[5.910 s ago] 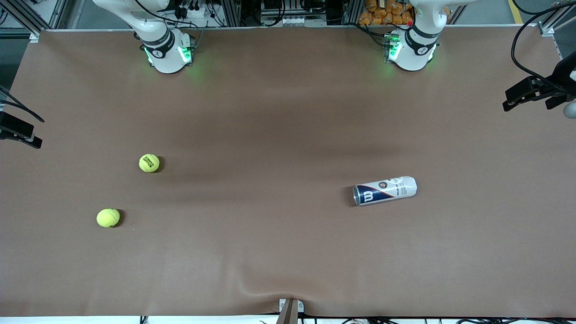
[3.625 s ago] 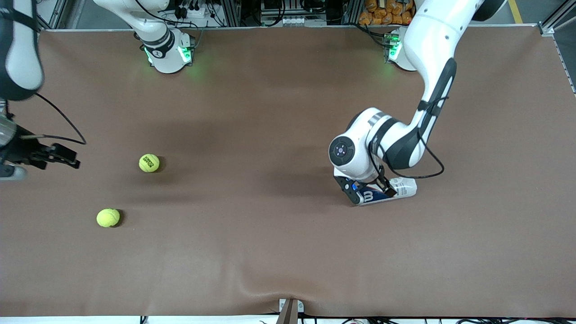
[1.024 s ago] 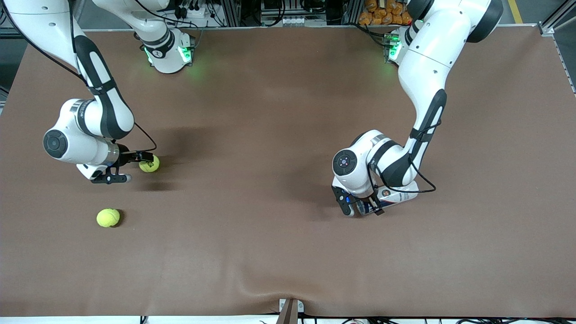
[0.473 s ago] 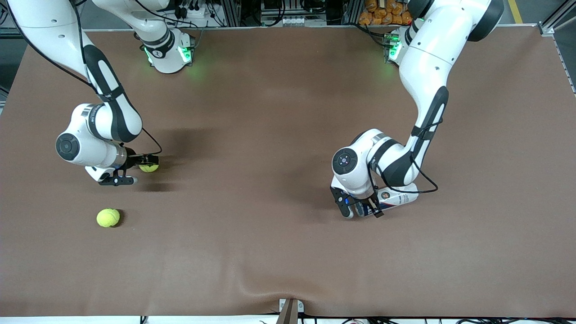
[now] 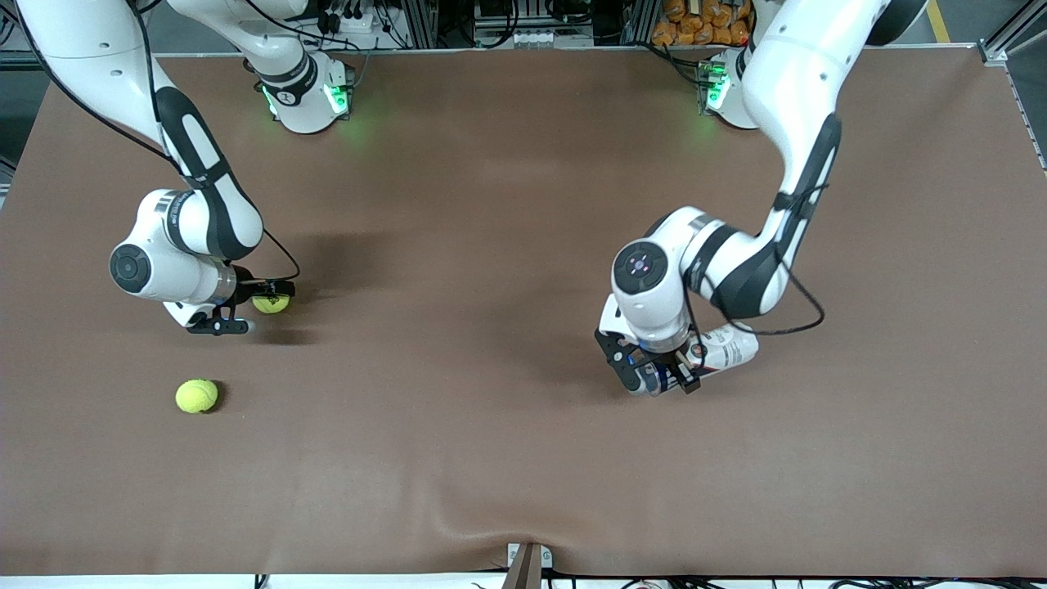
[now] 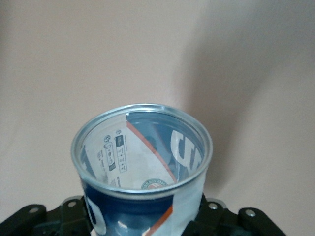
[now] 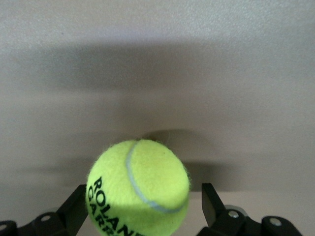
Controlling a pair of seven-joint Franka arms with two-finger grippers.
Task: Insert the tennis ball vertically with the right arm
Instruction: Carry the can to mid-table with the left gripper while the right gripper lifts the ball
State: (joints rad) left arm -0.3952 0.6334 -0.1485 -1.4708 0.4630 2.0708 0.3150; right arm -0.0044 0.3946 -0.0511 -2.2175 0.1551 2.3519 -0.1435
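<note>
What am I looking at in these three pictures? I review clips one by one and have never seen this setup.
Two white robot arms stand at a brown table. The wide picture comes from a high camera facing them; the other two come from cameras on the arms' wrists.

The left hand is closed on an open ball can, near its mouth; the left wrist picture looks into that mouth and shows no ball in the part it sees.

The right hand is down at the table with its fingers either side of a tennis ball, gaps showing, so not gripped yet. The right wrist picture shows this ball close up.

A second tennis ball lies nearer the front camera.
</note>
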